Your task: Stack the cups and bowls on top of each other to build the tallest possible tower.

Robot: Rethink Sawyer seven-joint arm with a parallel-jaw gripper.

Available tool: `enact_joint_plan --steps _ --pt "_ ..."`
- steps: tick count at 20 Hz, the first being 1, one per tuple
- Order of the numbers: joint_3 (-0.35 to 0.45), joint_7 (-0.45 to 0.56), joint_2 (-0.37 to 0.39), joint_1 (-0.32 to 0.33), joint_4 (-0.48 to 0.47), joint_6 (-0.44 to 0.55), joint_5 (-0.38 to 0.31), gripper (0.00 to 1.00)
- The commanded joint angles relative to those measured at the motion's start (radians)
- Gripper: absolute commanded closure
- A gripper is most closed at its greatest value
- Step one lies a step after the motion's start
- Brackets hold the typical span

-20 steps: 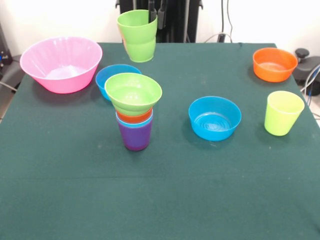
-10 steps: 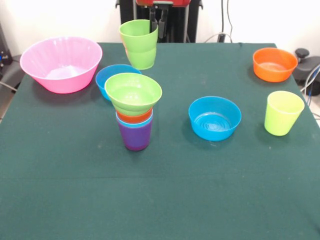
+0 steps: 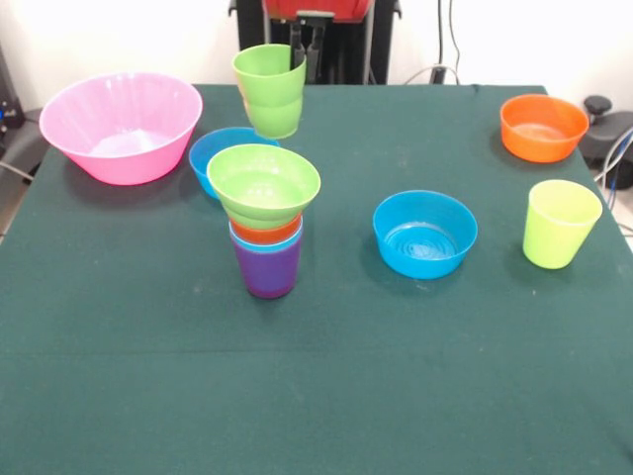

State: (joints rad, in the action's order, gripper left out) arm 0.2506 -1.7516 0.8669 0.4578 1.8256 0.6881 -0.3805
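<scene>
Stepped green cup held above the table, tower standing below

Pink bowl [image 3: 121,126] sits at the left of the green cloth table [image 3: 316,376], the biggest piece on it. Just to its right a blue bowl [image 3: 220,148] lies partly hidden behind the tower [image 3: 265,223]. That tower has a purple cup [image 3: 267,272] at the bottom, a light blue cup [image 3: 265,240] and an orange cup [image 3: 265,233] nested in it with only their rims showing, and a ridged green bowl [image 3: 263,184] seated on top, wider than everything beneath.

Behind and above the tower, the stepped green cup [image 3: 270,91] hangs clear of the cloth, tilted a little. The gripper [image 3: 303,49] has one dark finger inside the cup's right rim and is clamped on that wall, with the red arm [image 3: 316,8] showing at the top edge.

Right of the centre a second blue bowl [image 3: 424,234] stands alone, upright and well apart from the tower. Farther right, near the far corner, is the orange bowl [image 3: 543,127], and just in front of it the yellow-green cup [image 3: 561,224] stands upright near the table's right edge.
</scene>
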Motion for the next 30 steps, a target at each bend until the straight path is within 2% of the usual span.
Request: enact_joint_plan --steps 1,4,8,20,24,30 --pt "-0.052 -0.145 -0.092 -0.036 0.073 -0.141 -0.071 1.00" --pt "-0.061 -0.124 -0.081 -0.034 0.085 -0.154 -0.060 1.00" --pt "-0.076 -0.117 -0.121 -0.041 0.064 -0.188 -0.060 1.00" --pt "-0.106 -0.111 -0.150 -0.067 0.044 -0.202 -0.029 1.00" --pt "-0.111 -0.107 -0.124 -0.078 0.052 -0.172 -0.009 1.00" --pt "-0.104 -0.074 -0.058 -0.079 0.047 -0.064 0.030 1.00"
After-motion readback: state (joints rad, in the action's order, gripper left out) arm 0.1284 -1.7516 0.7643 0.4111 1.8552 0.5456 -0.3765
